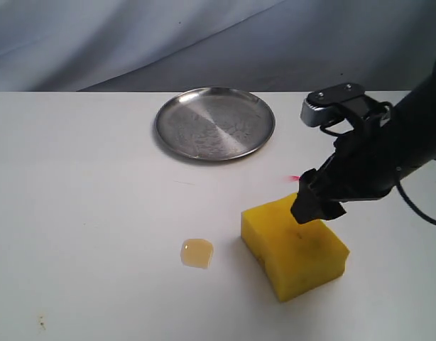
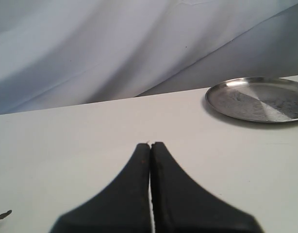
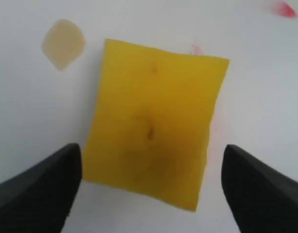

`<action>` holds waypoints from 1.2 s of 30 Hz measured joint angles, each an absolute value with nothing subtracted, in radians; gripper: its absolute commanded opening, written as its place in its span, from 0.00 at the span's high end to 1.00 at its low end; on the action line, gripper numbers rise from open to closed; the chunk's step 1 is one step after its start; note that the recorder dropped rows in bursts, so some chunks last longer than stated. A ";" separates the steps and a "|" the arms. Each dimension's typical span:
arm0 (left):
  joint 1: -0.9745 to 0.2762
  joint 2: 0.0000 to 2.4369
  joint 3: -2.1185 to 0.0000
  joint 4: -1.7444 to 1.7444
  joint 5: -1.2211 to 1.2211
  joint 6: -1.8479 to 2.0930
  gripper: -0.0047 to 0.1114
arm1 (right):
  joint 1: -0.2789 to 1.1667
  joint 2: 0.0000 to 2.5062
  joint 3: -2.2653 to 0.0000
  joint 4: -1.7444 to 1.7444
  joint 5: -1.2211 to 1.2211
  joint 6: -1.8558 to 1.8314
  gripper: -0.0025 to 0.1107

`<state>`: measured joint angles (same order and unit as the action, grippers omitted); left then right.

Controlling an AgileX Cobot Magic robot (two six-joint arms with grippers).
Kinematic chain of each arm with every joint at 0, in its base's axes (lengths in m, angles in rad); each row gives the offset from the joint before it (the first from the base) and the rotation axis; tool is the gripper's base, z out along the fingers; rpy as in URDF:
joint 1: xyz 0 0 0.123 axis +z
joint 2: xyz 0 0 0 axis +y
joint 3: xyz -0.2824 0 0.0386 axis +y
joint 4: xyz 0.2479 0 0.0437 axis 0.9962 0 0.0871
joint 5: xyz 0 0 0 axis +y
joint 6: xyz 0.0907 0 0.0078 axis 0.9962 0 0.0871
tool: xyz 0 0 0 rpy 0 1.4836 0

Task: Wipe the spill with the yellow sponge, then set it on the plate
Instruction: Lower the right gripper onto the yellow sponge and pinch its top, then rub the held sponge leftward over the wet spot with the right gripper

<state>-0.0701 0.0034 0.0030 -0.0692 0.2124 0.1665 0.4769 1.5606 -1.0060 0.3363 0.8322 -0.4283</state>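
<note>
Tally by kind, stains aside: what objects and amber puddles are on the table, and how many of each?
Sponge: 1
Plate: 1
Spill: 1
Total: 3

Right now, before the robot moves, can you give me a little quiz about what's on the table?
1. True or false: the sponge lies on the plate.
2. Which is open, the left gripper or the right gripper?
3. The spill is: A) on the plate, B) beside the sponge, not touching it, C) hidden under the sponge.
Key: 1 false; 2 right gripper; 3 B.
</note>
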 measured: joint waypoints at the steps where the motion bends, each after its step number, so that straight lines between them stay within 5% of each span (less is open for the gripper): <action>1: -0.070 0.003 0.003 -0.069 0.212 0.167 0.96 | 0.477 1.587 -1.012 0.326 0.822 -0.424 0.29; 13: -0.070 0.003 0.003 -0.069 0.212 0.167 0.96 | 0.477 1.835 -1.034 0.291 0.689 -0.404 0.33; 22: -0.070 0.003 0.003 -0.069 0.212 0.167 0.96 | 0.479 1.909 -1.052 0.343 0.725 -0.383 0.98; 36: -0.070 0.003 0.003 -0.069 0.212 0.167 0.96 | 0.623 1.759 -1.077 0.420 0.754 -0.350 0.98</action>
